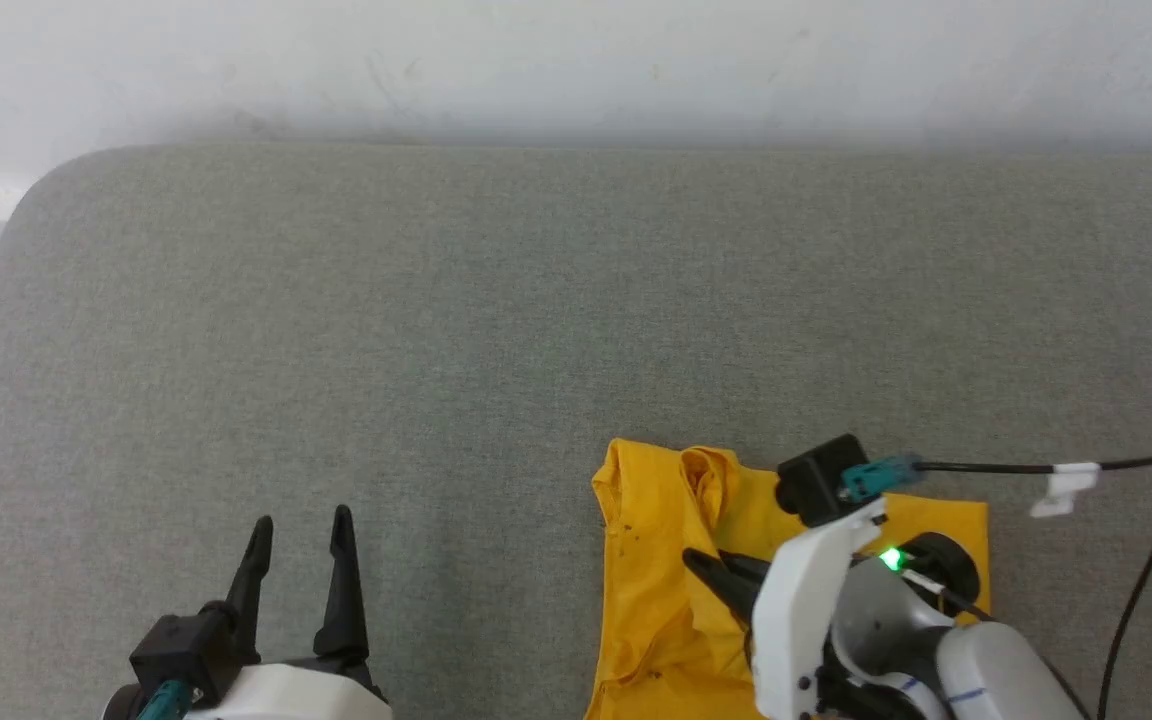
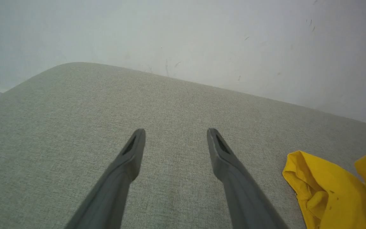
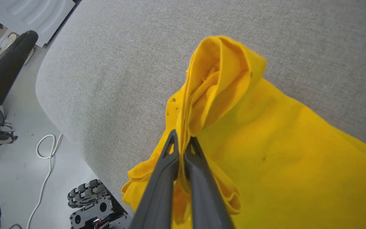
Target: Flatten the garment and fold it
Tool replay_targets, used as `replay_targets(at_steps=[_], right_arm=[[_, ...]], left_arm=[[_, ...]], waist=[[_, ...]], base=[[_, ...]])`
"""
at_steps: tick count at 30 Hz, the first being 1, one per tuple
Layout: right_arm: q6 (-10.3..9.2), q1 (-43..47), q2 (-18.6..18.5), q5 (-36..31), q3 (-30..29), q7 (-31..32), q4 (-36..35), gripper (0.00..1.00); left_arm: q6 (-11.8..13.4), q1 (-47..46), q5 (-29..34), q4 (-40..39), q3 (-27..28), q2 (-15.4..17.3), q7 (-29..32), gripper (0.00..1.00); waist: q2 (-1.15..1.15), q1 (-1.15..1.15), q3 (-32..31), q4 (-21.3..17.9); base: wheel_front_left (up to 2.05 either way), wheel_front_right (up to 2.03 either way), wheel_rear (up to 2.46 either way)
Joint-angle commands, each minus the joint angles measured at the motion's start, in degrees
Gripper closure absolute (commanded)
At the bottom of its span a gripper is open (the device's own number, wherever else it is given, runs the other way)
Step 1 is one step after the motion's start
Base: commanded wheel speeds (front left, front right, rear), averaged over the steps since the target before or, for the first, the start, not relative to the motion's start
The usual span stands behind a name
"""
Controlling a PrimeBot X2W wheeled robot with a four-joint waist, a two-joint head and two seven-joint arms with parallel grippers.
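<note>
garment [image 3: 265, 143] fold inside right gripper [image 3: 181, 140], apparently pinched

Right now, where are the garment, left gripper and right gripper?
garment [image 1: 646, 585]: head view, bare cloth near its left edge.
left gripper [image 2: 176, 131]: left wrist view, midway between open fingertips.
right gripper [image 3: 182, 136]: right wrist view, between fingertips shut on cloth.

Spread left gripper [image 2: 176, 135]; garment [image 2: 329, 190] rightward
</note>
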Motion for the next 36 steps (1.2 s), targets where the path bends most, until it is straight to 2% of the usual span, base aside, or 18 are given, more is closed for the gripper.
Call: replay_targets(at_steps=[1,9,10,13,14,15,20,24,27,33,36], right_arm=[[-0.05,-1.63,0.53,-1.36,0.97,-0.92,2.1,1.0],[-0.05,-5.17,1.7,-7.47,3.33,-5.67,15.02,1.0],[-0.05,-5.42,1.71,-7.54,3.59,-6.03,16.63,0.93],[-0.05,-6.27,1.73,-7.61,4.4,-7.63,20.58,0.55],[-0.05,-6.44,1.73,-7.29,4.65,-8.07,21.71,0.35],[-0.05,-6.61,1.74,-6.96,4.96,-8.53,22.64,0.0],[-0.05,-6.75,1.74,-1.57,6.21,-10.58,22.85,0.0],[-0.05,-5.52,1.74,0.16,2.88,-11.4,18.55,0.0],[-0.05,-2.5,1.75,-1.16,-3.16,-11.07,13.45,0.0],[-0.05,5.69,1.75,-7.87,-19.27,-10.48,1.81,0.0],[-0.05,8.46,1.44,-10.72,-24.59,-12.8,-1.54,0.0]], left_arm=[[-0.28,-1.28,-0.09,0.3,-0.11,-0.51,-0.27,0.0],[-1.09,-2.11,-0.15,2.2,-0.99,-1.84,-0.27,0.0],[-1.2,-2.22,-0.14,2.45,-1.09,-1.97,-0.27,0.0],[-1.5,-2.51,-0.12,3.2,-1.26,-2.21,-0.27,0.0],[-1.58,-2.53,-0.13,3.44,-1.25,-2.23,-0.27,0.0],[-1.64,-2.46,-0.15,3.64,-1.21,-2.23,-0.27,0.0],[-1.87,-1.14,-0.42,4.11,-0.73,-1.84,-0.27,0.0],[-1.89,-0.23,-0.61,3.99,-0.42,-1.36,-0.27,0.0],[-1.9,0.2,-0.74,3.77,-0.43,-1.27,-0.27,0.0],[-1.89,0.21,-0.7,3.29,-0.52,-1.19,-0.27,0.0],[-1.86,0.15,-0.53,3.0,-0.38,-1.0,-0.27,0.0]], waist=[[0.0,0.0,0.38,0.57],[0.0,0.0,-0.1,1.43],[0.0,0.0,-0.23,1.5],[0.0,0.0,-0.69,1.67],[0.0,0.0,-0.92,1.66],[0.0,0.0,-1.19,1.59],[0.0,0.0,-2.53,0.41],[0.0,0.0,-3.0,-0.91],[0.0,0.0,-3.1,-1.87],[0.0,0.0,-2.35,-3.42],[0.0,0.0,-1.87,-4.02]], base=[[0.0,0.0,0.0],[0.0,0.0,0.0],[0.0,0.0,0.0],[0.0,0.0,0.0],[0.0,0.0,0.0],[0.0,0.0,0.0],[0.0,0.0,0.0],[0.0,0.0,0.0],[0.0,0.0,0.0],[0.0,0.0,0.0],[0.0,0.0,0.0]])
